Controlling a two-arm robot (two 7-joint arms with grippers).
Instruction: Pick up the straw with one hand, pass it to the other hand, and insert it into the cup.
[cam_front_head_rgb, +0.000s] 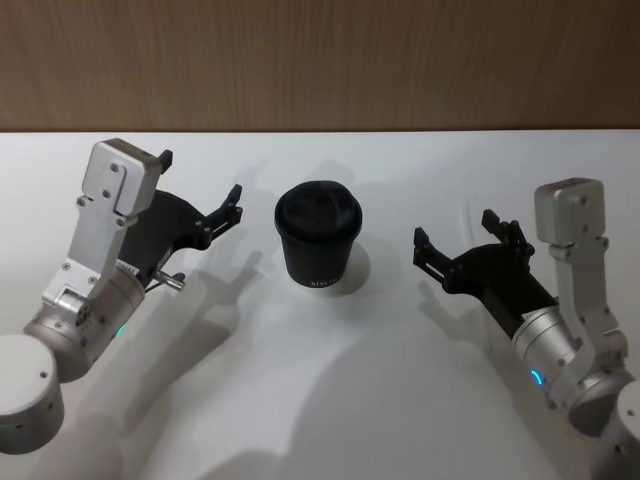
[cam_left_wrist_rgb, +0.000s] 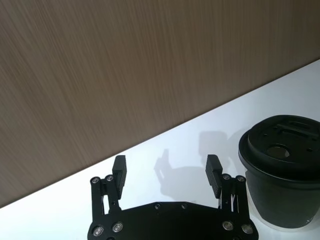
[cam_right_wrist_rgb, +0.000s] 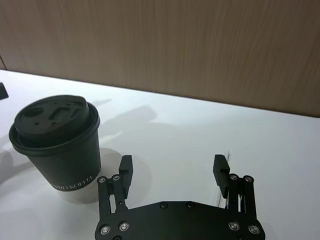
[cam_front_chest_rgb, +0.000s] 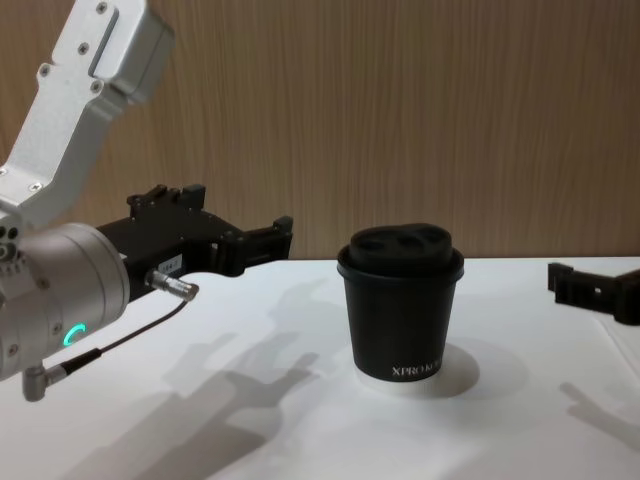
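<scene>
Left gripper (cam_front_head_rgb: 200, 177) spread | right gripper (cam_front_head_rgb: 455, 228) spread | cup (cam_front_head_rgb: 318, 240) between, on table (cam_front_head_rgb: 320, 400)

place: lab-style robot test bench | evidence: plain white table (cam_front_head_rgb: 330, 400); wood-grain wall panel (cam_front_head_rgb: 320, 60) right behind it

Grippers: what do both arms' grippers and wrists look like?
The left gripper and right gripper match: flat black plates with silver screws, two short ribbed black fingers. Each sits on a fat silver cylinder wrist with a glowing arc, greenish on the left, bluish on the right. A thin black cable with a silver plug leaves the left wrist. Arm links are boxy silver.
</scene>
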